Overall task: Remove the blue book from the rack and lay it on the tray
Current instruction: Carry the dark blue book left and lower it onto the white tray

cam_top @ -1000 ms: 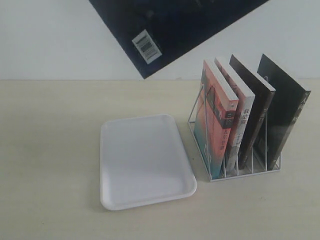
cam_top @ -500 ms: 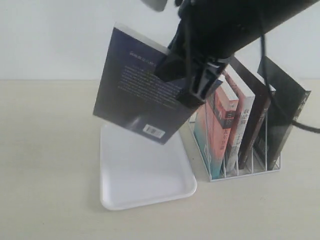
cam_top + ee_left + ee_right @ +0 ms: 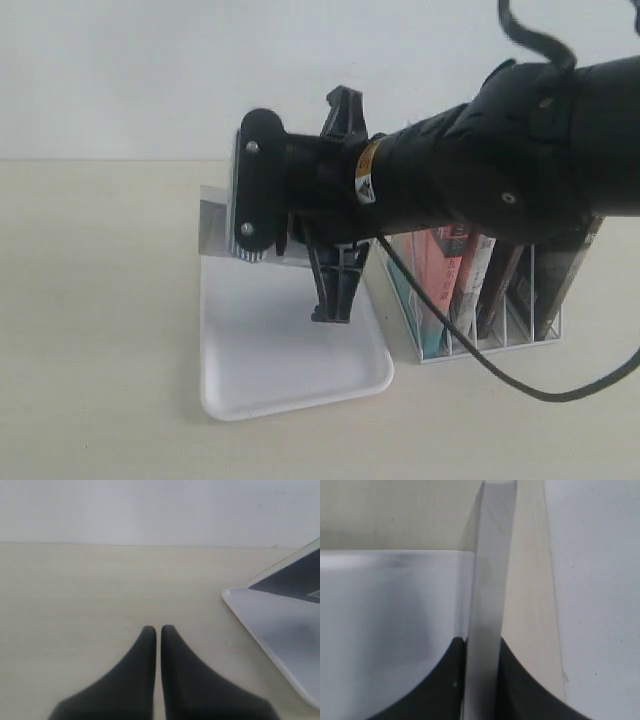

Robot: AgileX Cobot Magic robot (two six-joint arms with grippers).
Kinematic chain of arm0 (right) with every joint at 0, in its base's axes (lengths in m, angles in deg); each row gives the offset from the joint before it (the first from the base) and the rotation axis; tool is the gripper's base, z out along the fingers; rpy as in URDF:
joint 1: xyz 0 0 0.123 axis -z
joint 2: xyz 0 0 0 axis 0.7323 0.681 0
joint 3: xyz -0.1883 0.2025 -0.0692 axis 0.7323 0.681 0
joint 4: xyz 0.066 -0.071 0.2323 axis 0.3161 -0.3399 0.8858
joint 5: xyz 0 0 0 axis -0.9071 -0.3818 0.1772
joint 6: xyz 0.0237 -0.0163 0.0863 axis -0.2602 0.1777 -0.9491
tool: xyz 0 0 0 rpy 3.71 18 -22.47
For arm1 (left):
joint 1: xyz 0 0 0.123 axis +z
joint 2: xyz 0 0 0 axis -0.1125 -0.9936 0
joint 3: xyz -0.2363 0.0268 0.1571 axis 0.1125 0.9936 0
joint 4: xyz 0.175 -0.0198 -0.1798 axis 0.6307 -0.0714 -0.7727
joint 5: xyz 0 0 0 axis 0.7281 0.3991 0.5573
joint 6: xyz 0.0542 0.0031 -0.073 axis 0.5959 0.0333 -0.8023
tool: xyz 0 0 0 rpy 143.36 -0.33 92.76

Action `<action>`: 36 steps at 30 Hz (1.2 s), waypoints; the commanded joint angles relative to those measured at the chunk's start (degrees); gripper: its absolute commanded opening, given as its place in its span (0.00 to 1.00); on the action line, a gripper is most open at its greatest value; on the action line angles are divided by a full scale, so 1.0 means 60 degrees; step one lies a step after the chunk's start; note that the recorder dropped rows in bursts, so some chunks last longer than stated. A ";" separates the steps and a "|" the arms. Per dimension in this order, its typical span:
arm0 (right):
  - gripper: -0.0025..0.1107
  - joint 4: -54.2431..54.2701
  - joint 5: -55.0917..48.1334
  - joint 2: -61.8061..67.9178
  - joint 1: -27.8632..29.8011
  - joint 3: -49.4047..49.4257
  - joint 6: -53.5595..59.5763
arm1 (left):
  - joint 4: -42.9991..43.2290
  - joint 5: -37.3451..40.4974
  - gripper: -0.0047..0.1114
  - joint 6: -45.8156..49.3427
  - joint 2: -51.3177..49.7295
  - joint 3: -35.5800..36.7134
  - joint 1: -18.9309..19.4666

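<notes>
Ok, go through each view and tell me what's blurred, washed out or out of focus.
Exterior view: the arm is sharp, but the blue book is a smeared grey streak. Left wrist view: the left hand has soft, defocused edges; the tray rim glares white. Right wrist view: the book's page edge in the right hand is hazy.

A pale beige table (image 3: 100, 320) with faint grain fills the lower two-thirds of the frame. A plain white wall (image 3: 130, 70) spans the top, meeting it along a straight horizontal line. Light is soft, even.
</notes>
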 commanded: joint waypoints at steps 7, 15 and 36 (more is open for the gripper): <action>0.02 -0.1875 0.0940 0.0184 -0.0021 -0.0004 0.0027 | -0.0111 -0.0041 0.08 0.0000 0.0030 -0.0011 0.0018; 0.02 -0.3859 0.0833 0.0311 -0.0021 -0.0042 0.0027 | -0.0111 -0.0041 0.08 0.0000 0.0030 -0.0011 0.0018; 0.02 -0.7241 0.0295 0.1705 -0.0021 -0.0313 -0.4521 | -0.0111 -0.0041 0.08 0.0000 0.0030 -0.0011 0.0018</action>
